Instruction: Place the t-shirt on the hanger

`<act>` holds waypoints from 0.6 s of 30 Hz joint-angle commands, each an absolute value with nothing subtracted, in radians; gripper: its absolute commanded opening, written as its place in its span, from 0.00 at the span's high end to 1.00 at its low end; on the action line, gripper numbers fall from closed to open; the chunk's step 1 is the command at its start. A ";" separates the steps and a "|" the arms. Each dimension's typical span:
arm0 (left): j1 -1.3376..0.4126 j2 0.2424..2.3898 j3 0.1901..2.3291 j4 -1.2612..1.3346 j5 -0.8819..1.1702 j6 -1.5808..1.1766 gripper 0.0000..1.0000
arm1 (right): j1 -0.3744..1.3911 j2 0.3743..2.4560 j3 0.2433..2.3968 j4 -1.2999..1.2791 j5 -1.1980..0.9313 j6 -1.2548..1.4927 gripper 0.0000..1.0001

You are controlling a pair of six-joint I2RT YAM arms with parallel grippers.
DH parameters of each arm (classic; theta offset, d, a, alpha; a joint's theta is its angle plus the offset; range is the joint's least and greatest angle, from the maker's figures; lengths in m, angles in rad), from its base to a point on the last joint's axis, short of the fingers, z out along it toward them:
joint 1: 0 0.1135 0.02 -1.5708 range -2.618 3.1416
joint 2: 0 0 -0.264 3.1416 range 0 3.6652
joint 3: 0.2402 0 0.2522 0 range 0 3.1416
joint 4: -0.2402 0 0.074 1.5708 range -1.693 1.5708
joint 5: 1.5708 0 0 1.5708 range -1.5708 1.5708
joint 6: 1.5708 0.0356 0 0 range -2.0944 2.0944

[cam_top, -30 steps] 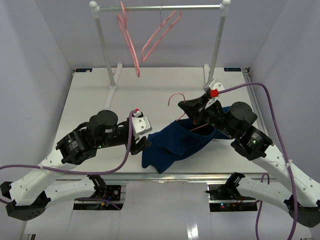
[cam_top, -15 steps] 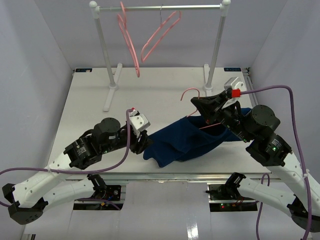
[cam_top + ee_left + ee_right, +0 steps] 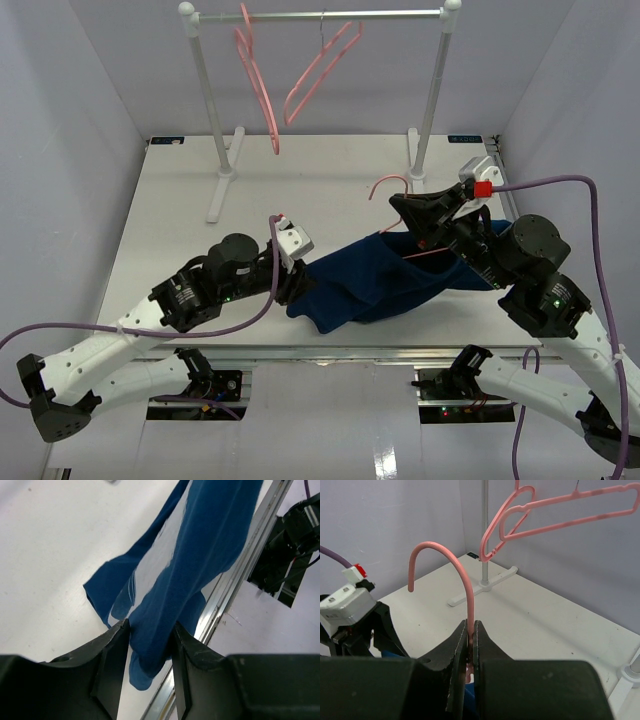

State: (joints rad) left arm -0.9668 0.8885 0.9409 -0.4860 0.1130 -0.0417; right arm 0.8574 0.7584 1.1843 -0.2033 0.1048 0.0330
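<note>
The navy t-shirt (image 3: 370,285) hangs stretched above the table's near half, its right end draped over the pink hanger (image 3: 385,185). My right gripper (image 3: 405,210) is shut on the hanger's neck just under the hook (image 3: 450,560), and holds it upright above the table; in the right wrist view this gripper (image 3: 471,625) pinches the pink wire tightly. My left gripper (image 3: 290,288) is at the shirt's left end. In the left wrist view its jaws (image 3: 150,627) stand on either side of a fold of the t-shirt (image 3: 200,555), and the cloth touches both.
A white clothes rack (image 3: 210,110) with a metal rail (image 3: 380,14) stands at the back, with two more pink hangers (image 3: 265,90) (image 3: 320,70) on it. The table's front edge (image 3: 330,350) lies just below the shirt; the left wrist view shows its metal rim (image 3: 235,585).
My left arm has slid right along the shirt's left end and its jaws have narrowed around the fold. The right arm lifted the hanger up and to the right, which stretched the shirt.
</note>
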 commanded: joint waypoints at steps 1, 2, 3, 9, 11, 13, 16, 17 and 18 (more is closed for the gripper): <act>-0.966 0.877 0.934 -0.456 0.149 -0.048 0.51 | 0.854 0.739 1.243 -0.148 0.142 0.018 0.92; -0.966 0.871 0.931 -0.456 0.150 -0.048 0.52 | 0.854 0.739 1.244 -0.147 0.143 0.017 0.92; -0.966 0.871 0.931 -0.453 0.152 -0.048 0.57 | 0.854 0.739 1.244 -0.147 0.144 0.017 0.92; -0.966 0.865 0.952 -0.477 0.129 -0.043 1.00 | 0.854 0.745 1.231 -0.146 0.151 0.014 0.92; -0.967 0.865 0.987 -0.511 0.077 -0.047 1.00 | 0.854 0.740 1.214 -0.153 0.162 0.008 0.92; -0.967 0.862 1.055 -0.553 0.030 -0.054 1.00 | 0.854 0.727 1.186 -0.165 0.174 0.005 0.92; -0.966 0.850 1.150 -0.597 -0.026 -0.058 1.00 | 0.854 0.707 1.149 -0.185 0.187 0.002 0.92; -0.966 0.847 1.182 -0.611 -0.035 -0.061 1.00 | 0.854 0.699 1.142 -0.192 0.193 -0.014 0.92; -0.966 0.845 1.210 -0.623 -0.037 -0.063 1.00 | 0.854 0.692 1.139 -0.196 0.198 -0.030 0.92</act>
State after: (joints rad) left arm -0.9720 0.8848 1.0490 -0.6125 0.0681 -0.0405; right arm 0.8519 0.7310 1.1648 -0.2016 0.1673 0.0150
